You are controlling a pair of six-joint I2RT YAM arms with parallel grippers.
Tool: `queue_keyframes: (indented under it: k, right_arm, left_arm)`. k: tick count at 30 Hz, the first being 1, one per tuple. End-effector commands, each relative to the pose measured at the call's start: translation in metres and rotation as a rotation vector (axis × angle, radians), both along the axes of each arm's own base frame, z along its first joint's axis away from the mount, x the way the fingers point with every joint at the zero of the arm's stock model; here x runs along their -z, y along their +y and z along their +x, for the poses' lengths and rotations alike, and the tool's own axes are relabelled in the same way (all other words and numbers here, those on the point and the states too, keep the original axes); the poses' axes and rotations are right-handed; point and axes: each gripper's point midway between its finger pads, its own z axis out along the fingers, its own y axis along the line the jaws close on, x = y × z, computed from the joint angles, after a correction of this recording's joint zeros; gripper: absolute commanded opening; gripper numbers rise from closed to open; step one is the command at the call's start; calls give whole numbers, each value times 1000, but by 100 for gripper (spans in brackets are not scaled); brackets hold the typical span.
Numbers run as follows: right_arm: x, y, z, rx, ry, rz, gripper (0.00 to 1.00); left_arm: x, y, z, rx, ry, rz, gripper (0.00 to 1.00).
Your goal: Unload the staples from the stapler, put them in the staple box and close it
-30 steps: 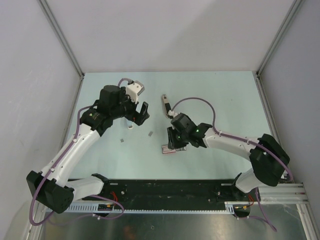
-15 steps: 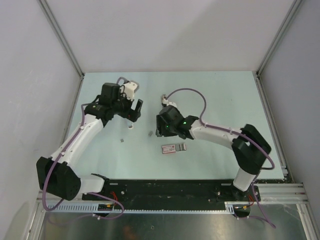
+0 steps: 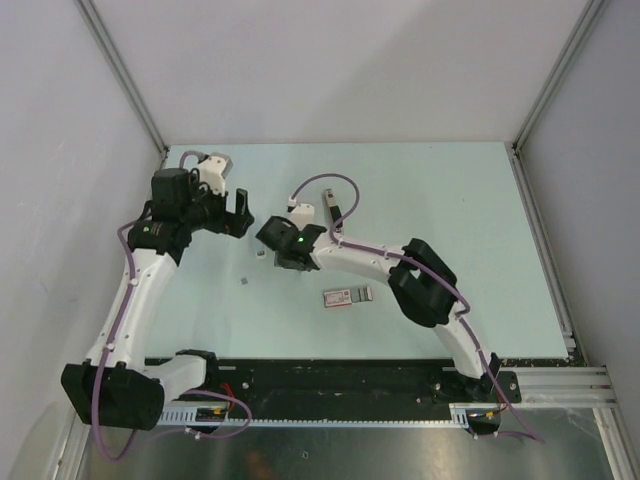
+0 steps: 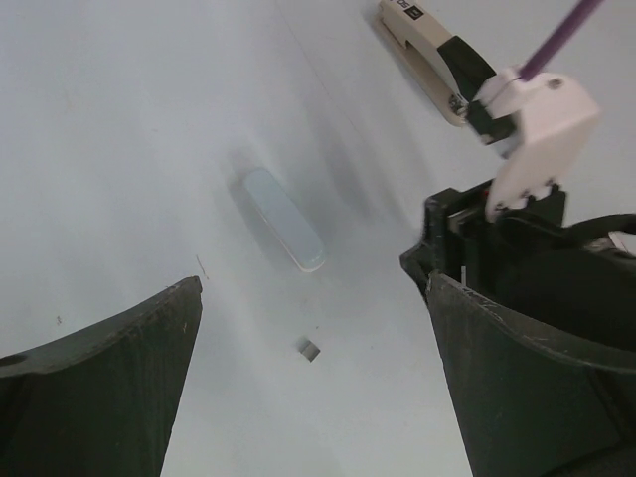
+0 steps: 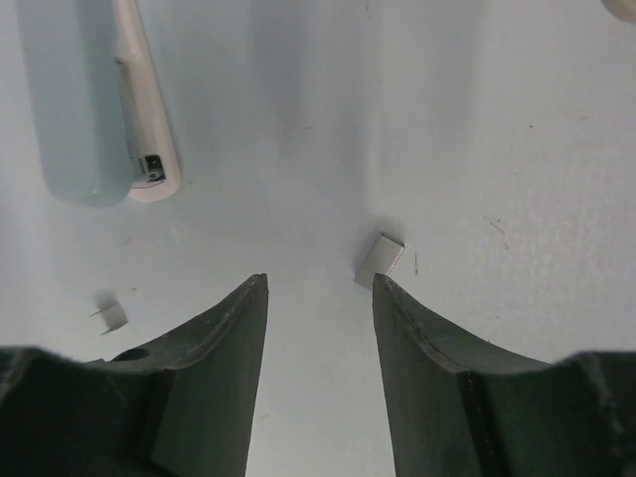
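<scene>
From above, the stapler [image 3: 329, 205] lies flat on the table [image 3: 460, 210], toward the far middle. Its long axis runs far-to-near, and the near end leans slightly right. My right claw [image 3: 268, 247] sits low, just left of the stapler and a little nearer. My left claw [image 3: 238, 213] hangs further left, well apart from the stapler. One staple strip [image 3: 247, 283] lies on the near side of both claws. A pink-and-white box [image 3: 347, 296] sits nearer still, off to the right.

Through my left wrist camera, my left claw [image 4: 310, 283] is spread wide and holds nothing. The stapler [image 4: 432, 45] slants across the upper right corner, beige end up-left and black part down-right. My right arm's white mount [image 4: 532, 129] is just right of its lower tip. A pale oblong piece [image 4: 283, 219] lies on the table beyond my fingers, and a tiny staple strip [image 4: 309, 349] lies below the gap.

Through my right wrist camera, my right claw [image 5: 318, 283] stands partly spread with a bare gap. A staple strip [image 5: 381, 258] lies just off one fingertip; I cannot tell whether they touch. Another staple strip [image 5: 111, 316] lies left of the other finger. The pale oblong piece [image 5: 144, 119] is at upper left.
</scene>
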Motion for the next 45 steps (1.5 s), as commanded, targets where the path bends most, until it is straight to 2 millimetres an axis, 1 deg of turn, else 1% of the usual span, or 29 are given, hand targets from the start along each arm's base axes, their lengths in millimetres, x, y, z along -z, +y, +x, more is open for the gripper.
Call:
queue_keyframes:
  k: [1, 8, 12, 21, 25, 30, 36, 41, 45]
  right_arm:
    - [6, -18, 6, 117, -28, -109, 50]
    - [20, -26, 12, 152, -12, -131, 49]
    - [26, -26, 14, 159, 7, -129, 49]
    - [37, -17, 24, 151, 38, -98, 49]
    - [39, -14, 24, 139, 41, -97, 48]
    - [41, -15, 21, 136, 50, -108, 48]
    - [41, -18, 13, 139, 62, -129, 43]
    - [41, -20, 6, 133, 66, -140, 31]
    - [41, -21, 2, 129, 71, -147, 29]
  left_arm:
    - [-11, -6, -13, 62, -39, -16, 100]
    - [-7, -6, -15, 70, -32, -8, 99]
    - [-6, -7, -14, 80, -27, -10, 99]
    - [-11, -6, -14, 84, -49, 8, 100]
    - [-10, -5, -15, 84, -50, 14, 99]
    - [-11, -6, -14, 89, -51, 12, 99]
    - [-11, -6, -15, 92, -53, 13, 99]
    - [-11, -6, -15, 89, -50, 11, 100]
    - [-13, -6, -17, 89, -56, 6, 100]
